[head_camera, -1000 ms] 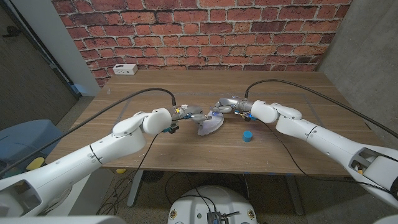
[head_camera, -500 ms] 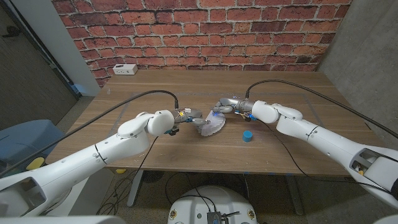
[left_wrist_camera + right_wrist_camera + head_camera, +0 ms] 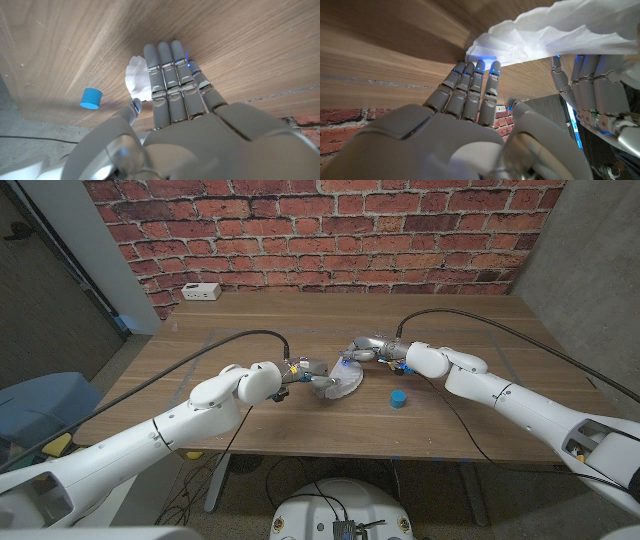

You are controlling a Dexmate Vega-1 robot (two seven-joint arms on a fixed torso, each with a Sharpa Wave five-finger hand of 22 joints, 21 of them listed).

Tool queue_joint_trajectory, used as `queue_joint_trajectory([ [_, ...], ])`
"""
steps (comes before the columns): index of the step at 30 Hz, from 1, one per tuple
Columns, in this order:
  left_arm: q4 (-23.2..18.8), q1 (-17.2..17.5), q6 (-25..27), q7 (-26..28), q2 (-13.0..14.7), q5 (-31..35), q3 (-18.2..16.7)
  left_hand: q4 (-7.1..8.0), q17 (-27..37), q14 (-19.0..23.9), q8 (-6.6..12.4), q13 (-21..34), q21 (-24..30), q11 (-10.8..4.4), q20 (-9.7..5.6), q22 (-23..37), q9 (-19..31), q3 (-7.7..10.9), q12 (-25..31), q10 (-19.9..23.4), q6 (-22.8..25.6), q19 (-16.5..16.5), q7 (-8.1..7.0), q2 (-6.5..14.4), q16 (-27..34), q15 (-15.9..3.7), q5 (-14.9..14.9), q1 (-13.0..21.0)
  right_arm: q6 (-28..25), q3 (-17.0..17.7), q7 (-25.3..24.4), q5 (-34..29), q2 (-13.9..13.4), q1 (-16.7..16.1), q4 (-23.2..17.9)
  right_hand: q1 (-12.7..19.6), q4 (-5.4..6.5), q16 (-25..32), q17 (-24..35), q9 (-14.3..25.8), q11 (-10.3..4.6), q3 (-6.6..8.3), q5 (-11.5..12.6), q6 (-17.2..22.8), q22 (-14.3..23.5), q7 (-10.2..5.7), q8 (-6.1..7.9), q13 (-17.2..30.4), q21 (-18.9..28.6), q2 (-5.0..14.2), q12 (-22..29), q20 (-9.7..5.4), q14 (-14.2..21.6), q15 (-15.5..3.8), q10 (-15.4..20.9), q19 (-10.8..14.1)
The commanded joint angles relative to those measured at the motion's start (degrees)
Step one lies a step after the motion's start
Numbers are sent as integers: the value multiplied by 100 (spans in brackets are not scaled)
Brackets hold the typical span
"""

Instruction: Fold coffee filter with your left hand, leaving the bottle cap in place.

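White coffee filter (image 3: 340, 384) mid-table in head view, left hand (image 3: 312, 374) and right hand (image 3: 366, 350) at opposite edges; blue bottle cap (image 3: 398, 398) just beside.
Left wrist: fingers (image 3: 167, 75) straight, together, covering filter (image 3: 137, 80); cap (image 3: 91, 98) apart.
Right wrist: fingertips (image 3: 479, 67) pressed together against filter (image 3: 555, 35) edge.

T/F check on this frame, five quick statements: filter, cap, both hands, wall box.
1. The white paper coffee filter lies on the wooden table between the two hands. True.
2. The small blue round bottle cap sits on top of the filter. False: it stands apart on bare wood, nearer the right arm.
3. The left hand is at the filter's edge, fingers extended over it. True.
4. The right hand is lifted far away from the filter. False: its fingertips reach the filter's edge.
5. A white box sits at the table's near edge. False: it is by the brick wall.
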Motion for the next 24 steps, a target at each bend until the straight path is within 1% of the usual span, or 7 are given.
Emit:
queue_joint_trajectory([
  [1, 363, 916, -1683, 3129, -104, -322, -852, -59, 387, -209, 139, 386, 96, -133, 20, 114, 335, -40, 187, -198, -276, -75, -188, 123, 181, -65, 22, 146, -49, -13, -5, 5, 25, 26, 50, 8, -37, 0, 8, 0, 34, 4, 39, -1, 6, 9, -12, 8, 12, 46, -1, 7, 51, -1, 41, 58],
  [6, 500, 1048, -2038, 3653, -234, -172, -989, -249, 884, -260, 381, 884, 265, -192, 37, 305, 710, -103, 516, -270, -361, -118, -295, 116, 536, -133, 19, 376, -41, -17, -17, 27, 41, 41, 89, 6, -42, 1, 13, 0, 22, 5, 36, 2, 6, 12, -13, 8, 10, 48, -10, 6, 53, -3, 28, 64],
  [12, 234, 821, -1385, 2388, -127, -360, -958, -140, 820, -185, 559, 1095, 534, -209, -128, 417, 803, -177, 694, -230, -190, 184, -215, 54, 485, -245, 5, 313, -18, -13, -36, 48, 43, 44, 94, 7, -45, 4, 16, 0, 25, 5, 35, 5, 6, 11, -12, 9, 8, 51, -12, 3, 55, -6, 28, 66],
  [16, 72, 544, -764, 1471, -91, -270, -763, 80, 335, -15, 417, 705, 789, -256, -171, 439, 415, -143, 493, -174, 45, 507, -161, -11, 112, -361, -19, 87, -29, -1, -35, 74, 32, 33, 81, 8, -50, 2, 16, 0, 19, 8, 34, -1, 6, 22, -15, 9, 6, 50, -14, 3, 57, 5, 27, 68],
  [18, 70, 380, -540, 1024, -98, -331, -662, 196, -79, -84, 183, 396, 892, -320, -218, 400, 91, -60, 160, -385, -50, 530, -125, -33, -252, -338, -27, -53, -34, 8, -36, 88, 21, 21, 65, 6, -49, 2, 16, 0, 24, 8, 34, -1, 7, 24, -15, 9, 5, 51, -16, 1, 57, 6, 23, 68],
  [20, 149, 220, -437, 659, -127, -475, -570, 248, -584, -318, -106, 51, 940, -233, -252, 289, -254, 64, -241, -601, -192, 521, -117, -56, -686, -283, -40, -164, -46, 16, -43, 91, 9, 9, 43, 5, -49, 3, 19, 0, 19, 7, 33, 1, 7, 18, -15, 9, 4, 52, -15, 2, 56, 5, 26, 68],
  [24, 308, 15, -362, 200, -189, -873, -464, 261, -828, -444, -246, -112, 925, -199, -229, 216, -407, 136, -402, -648, -246, 453, -74, -47, -890, -223, -45, -202, -71, 37, -43, 112, -20, -20, -2, 5, -53, 3, 22, 0, 10, 8, 31, 1, 7, 14, -16, 9, -1, 53, -15, -1, 55, 4, 30, 65],
])
